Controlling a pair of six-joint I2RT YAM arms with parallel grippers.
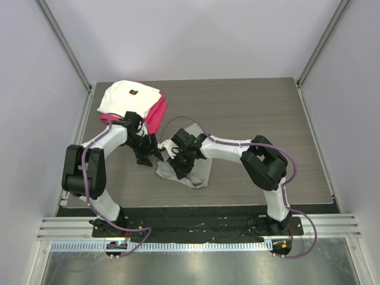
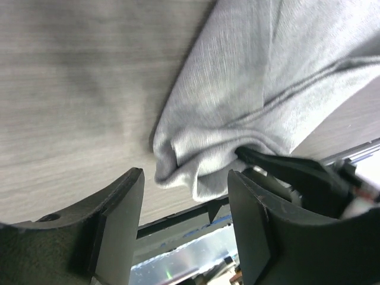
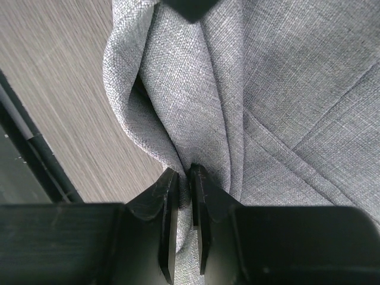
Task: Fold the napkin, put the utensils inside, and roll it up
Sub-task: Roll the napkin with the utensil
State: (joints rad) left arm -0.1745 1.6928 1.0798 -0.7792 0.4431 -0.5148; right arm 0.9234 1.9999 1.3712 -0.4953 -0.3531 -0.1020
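Note:
The light-grey napkin (image 1: 199, 172) lies bunched on the table's middle, partly under my right arm. My right gripper (image 1: 177, 167) is shut on a fold of the napkin (image 3: 267, 89), the cloth pinched between its fingertips (image 3: 184, 181). My left gripper (image 1: 146, 155) is open and empty just left of the napkin's bunched corner (image 2: 196, 172), which lies beyond its jaws (image 2: 185, 196). The right gripper's black fingers (image 2: 297, 172) show at that corner. The utensil is not in view.
A folded white cloth (image 1: 127, 95) with a small dark mark lies on a magenta-red folded cloth (image 1: 155, 113) at the table's back left. The table's front edge and metal rail (image 1: 196, 228) lie close below the grippers.

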